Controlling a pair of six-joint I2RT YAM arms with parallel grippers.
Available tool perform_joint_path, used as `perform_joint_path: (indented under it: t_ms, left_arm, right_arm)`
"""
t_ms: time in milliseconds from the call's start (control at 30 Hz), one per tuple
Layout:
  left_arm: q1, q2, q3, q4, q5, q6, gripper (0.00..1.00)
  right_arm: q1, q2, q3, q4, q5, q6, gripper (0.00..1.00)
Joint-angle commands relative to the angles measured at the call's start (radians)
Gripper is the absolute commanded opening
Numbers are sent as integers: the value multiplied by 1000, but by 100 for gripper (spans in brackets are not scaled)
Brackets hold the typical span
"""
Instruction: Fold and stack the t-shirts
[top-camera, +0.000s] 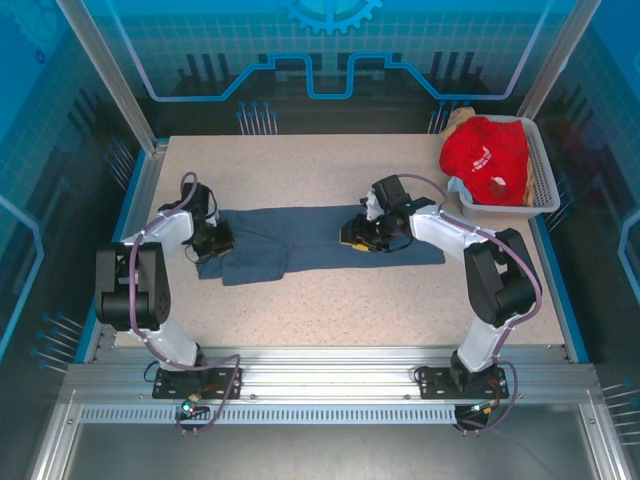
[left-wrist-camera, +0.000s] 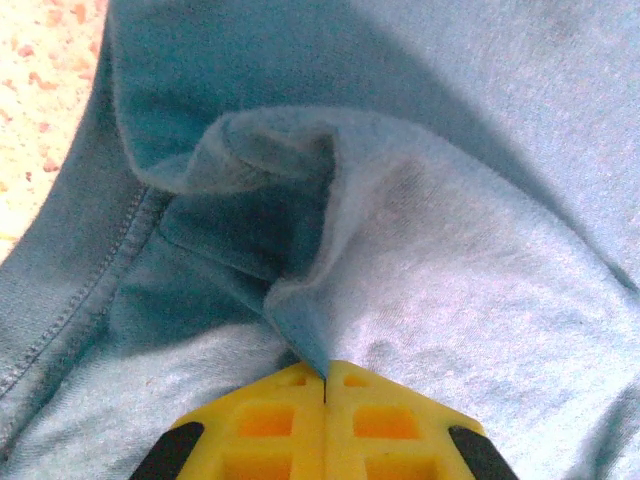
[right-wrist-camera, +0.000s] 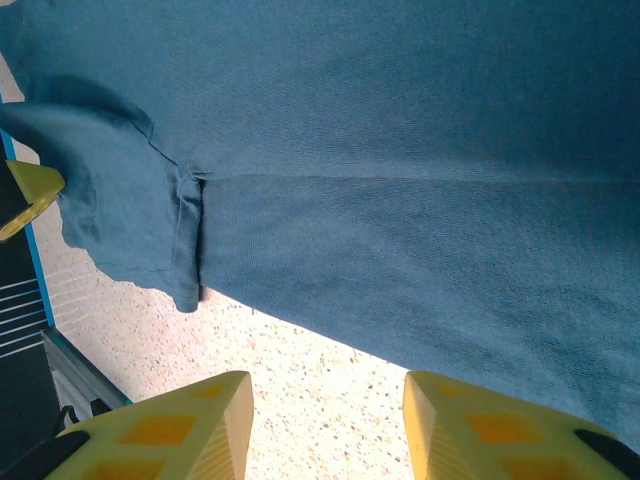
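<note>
The slate-blue t-shirt (top-camera: 300, 235) lies stretched left to right across the middle of the table. My left gripper (top-camera: 218, 240) sits at its left end. In the left wrist view this gripper (left-wrist-camera: 325, 378) is shut on a raised pinch of the shirt's cloth (left-wrist-camera: 300, 330), which bunches into folds just beyond the tips. My right gripper (top-camera: 355, 237) is over the shirt's right half. Seen from its wrist, it (right-wrist-camera: 325, 400) stands open above bare table, with the shirt's edge (right-wrist-camera: 400, 150) just past the fingertips and nothing between them. A red t-shirt (top-camera: 485, 160) with white print lies in the basket.
The white mesh basket (top-camera: 543, 175) stands at the back right corner, with tan cloth (top-camera: 460, 118) and light blue cloth (top-camera: 458, 187) beside the red shirt. Speckled table (top-camera: 330, 320) lies bare in front of the shirt. A raised blue rim edges the table's left side (top-camera: 128, 200).
</note>
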Motion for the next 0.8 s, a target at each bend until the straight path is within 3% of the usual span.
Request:
perform_joint_path:
  t_ms: [0,333,767]
  left_arm:
    - [-7,-21,43,-78,10,-12,0]
    - [-7,54,244,-349,23,-51,0]
    - [-7,210,493,-511,32,-19,0]
  right_arm:
    - [12,5,13,-14,-16,4,45]
    - [12,7,6,-8,-14,7,45]
    - [10,0,1,-10,-14,4,45]
